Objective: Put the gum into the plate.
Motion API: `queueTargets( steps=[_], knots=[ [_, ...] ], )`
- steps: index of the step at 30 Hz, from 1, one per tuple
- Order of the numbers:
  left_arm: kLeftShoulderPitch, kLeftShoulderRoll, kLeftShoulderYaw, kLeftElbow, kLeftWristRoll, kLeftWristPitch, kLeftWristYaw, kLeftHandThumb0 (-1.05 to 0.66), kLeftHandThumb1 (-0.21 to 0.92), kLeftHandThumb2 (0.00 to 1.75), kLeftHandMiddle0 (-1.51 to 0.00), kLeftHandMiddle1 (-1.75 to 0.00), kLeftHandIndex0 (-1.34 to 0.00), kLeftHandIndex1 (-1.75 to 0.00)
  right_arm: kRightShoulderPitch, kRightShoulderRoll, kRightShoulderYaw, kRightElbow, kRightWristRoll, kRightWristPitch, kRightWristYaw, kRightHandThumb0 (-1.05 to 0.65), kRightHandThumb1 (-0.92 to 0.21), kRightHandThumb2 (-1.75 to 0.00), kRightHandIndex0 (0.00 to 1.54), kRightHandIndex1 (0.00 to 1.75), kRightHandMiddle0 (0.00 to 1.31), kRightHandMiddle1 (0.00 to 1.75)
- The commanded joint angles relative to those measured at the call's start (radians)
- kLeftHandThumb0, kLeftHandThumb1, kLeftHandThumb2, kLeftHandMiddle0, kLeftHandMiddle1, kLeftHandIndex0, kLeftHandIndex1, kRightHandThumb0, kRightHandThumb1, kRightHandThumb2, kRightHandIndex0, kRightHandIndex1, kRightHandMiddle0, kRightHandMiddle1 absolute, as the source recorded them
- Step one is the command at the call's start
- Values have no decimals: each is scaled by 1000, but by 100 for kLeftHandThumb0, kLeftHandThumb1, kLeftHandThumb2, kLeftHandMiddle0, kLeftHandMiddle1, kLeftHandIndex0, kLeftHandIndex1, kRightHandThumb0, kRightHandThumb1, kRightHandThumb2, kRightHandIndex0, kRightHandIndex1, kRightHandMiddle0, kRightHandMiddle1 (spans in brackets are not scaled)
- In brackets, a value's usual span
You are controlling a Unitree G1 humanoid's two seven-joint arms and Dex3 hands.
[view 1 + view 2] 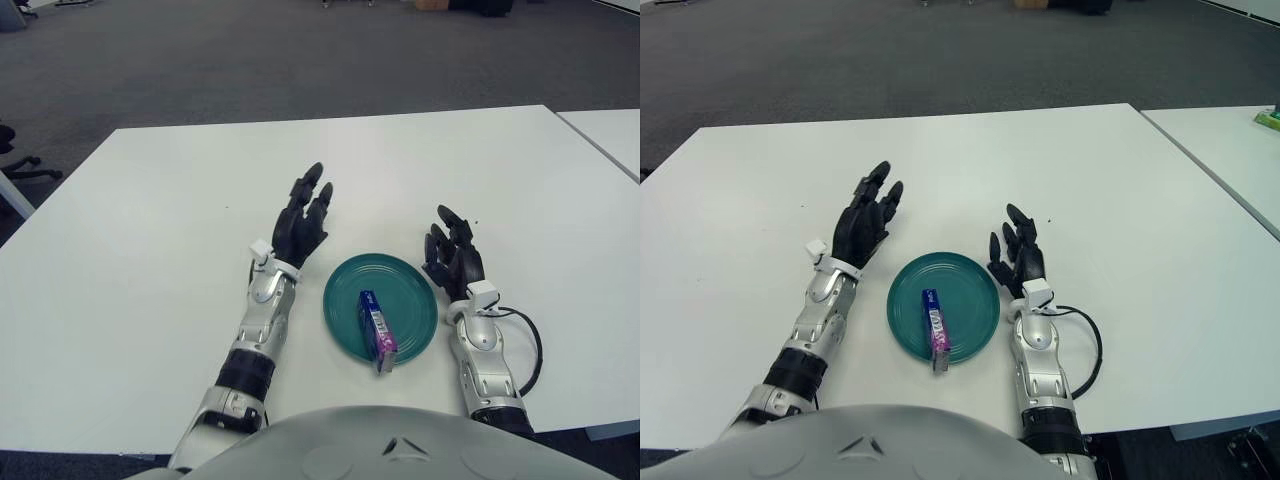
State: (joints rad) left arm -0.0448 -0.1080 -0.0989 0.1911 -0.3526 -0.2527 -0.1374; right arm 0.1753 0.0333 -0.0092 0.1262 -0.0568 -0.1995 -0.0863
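Observation:
A blue and purple gum pack (377, 327) lies in the teal plate (350, 296) on the white table, its near end over the plate's front rim. My left hand (305, 218) is open, fingers spread, just left of and beyond the plate, holding nothing. My right hand (452, 252) is open, fingers spread, just right of the plate, holding nothing. Both show in the right eye view too: the left hand (870, 220), the right hand (1017, 255), the gum pack (935, 324).
The white table (150, 260) runs wide to the left and far side. A second white table (610, 135) stands at the right with a narrow gap between. A black cable (530, 345) loops beside my right wrist. Grey carpet lies beyond.

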Motion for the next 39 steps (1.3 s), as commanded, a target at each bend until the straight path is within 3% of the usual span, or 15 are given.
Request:
queueTargets(
  steps=[1,17,34,39],
  knots=[
    [34,-37,29,-71,19,68,89,-98,92,89,-30,0,0,-69,52,4,2,34,3,84,1,-69,-92,-72,30,1,0,54],
    [181,-7,-6,-208,176,177,193,-89,92,94,-19,0,0,-65,55,14,1,26,19,104,8,-69,-92,-72,31,1,0,57],
    [275,63,-36,-83,340,-4,128,-91,92,97,-18,-1,0,-60,56,13,-7,21,32,130,15,-71,-92,-72,29,0,0,52],
    [280,74,-36,-28,397,-63,146,-91,92,97,-23,-2,-1,-77,57,10,-10,19,35,131,19,-70,-92,-72,29,0,0,52]
  ],
)
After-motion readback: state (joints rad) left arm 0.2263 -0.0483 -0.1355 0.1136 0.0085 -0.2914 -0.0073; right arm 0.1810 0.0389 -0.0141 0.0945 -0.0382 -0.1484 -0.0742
